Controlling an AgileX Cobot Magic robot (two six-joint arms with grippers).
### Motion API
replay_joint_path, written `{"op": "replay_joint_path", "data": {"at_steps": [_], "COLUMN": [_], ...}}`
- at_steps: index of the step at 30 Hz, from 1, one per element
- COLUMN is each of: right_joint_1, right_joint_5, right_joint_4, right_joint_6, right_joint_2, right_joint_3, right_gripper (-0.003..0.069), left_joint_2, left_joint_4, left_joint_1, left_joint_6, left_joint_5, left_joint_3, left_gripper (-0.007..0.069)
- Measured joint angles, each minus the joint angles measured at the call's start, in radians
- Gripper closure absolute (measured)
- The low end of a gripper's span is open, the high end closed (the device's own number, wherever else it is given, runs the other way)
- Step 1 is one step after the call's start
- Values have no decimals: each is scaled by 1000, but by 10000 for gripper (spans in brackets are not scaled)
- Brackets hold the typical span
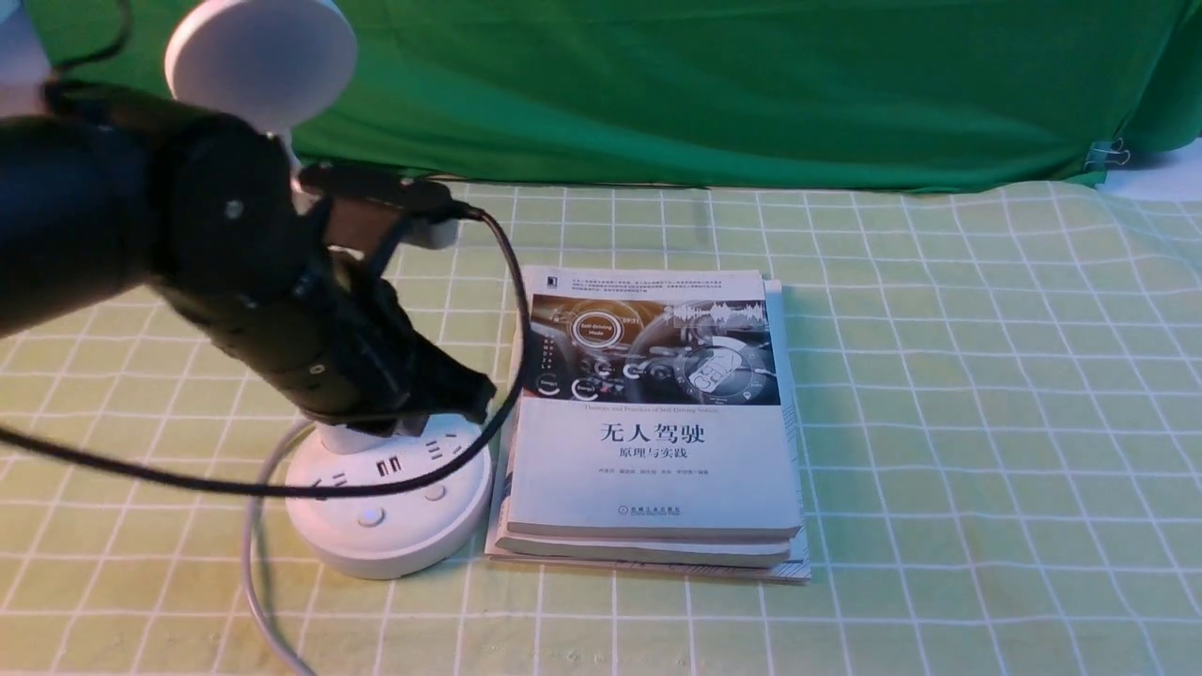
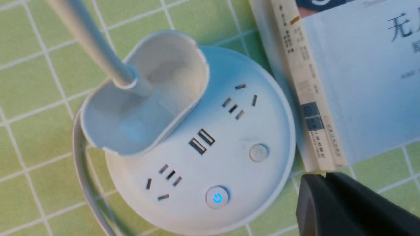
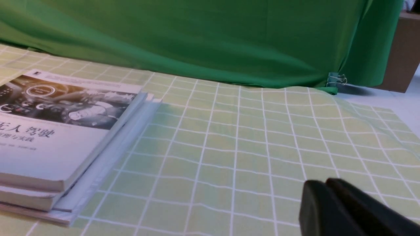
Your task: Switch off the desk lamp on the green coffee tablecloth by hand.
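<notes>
1. Cloth: light yellow-green checked tablecloth (image 1: 939, 422) underlies all.
2. White round-based desk lamp (image 1: 390, 512) stands left, beside stacked paperback books (image 1: 657, 469).
3. Black left gripper (image 1: 467, 390) hovers above base, jaws closed, empty.
4. Blue-lit round button (image 2: 217, 197): approach step; next, press down squarely.

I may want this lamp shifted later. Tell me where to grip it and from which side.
Grip the desk lamp by its thin neck just above the cup-like holder, from the side away from the books crowding its base; that base looks too wide to pinch.
</notes>
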Motion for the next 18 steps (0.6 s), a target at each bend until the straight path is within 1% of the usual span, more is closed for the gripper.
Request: {"op": "replay_joint_path", "data": {"at_steps": [2,3,4,5,6,9,12,15,18], "right_joint_1": [0,0,0,0,0,0,0,0,0], "right_joint_5": [0,0,0,0,0,0,0,2,1], "right_joint_4": [0,0,0,0,0,0,0,0,0], "right_joint_6": [0,0,0,0,0,0,0,0,0], "right_joint_2": [0,0,0,0,0,0,0,0,0], "right_joint_3": [0,0,0,0,0,0,0,0,0], "right_gripper": [629,629,629,629,629,629,629,629,629], "left_joint_2": [-148,-171,-253,-307,-329,-498,-620,-708,-766], "left_joint_4": [-5,-6,-6,-7,-9,-32,-42,-29,6], "left_joint_1": [0,0,0,0,0,0,0,0,0], "left_joint_6": [0,0,0,0,0,0,0,0,0], "left_joint_5": [-97,-107,-198,-261,-287,-504,-647,-712,-735], "left_joint_3": [112,132,217,274,286,474,612,713,779], "left_gripper": [624,624,624,624,624,624,624,624,624]}}
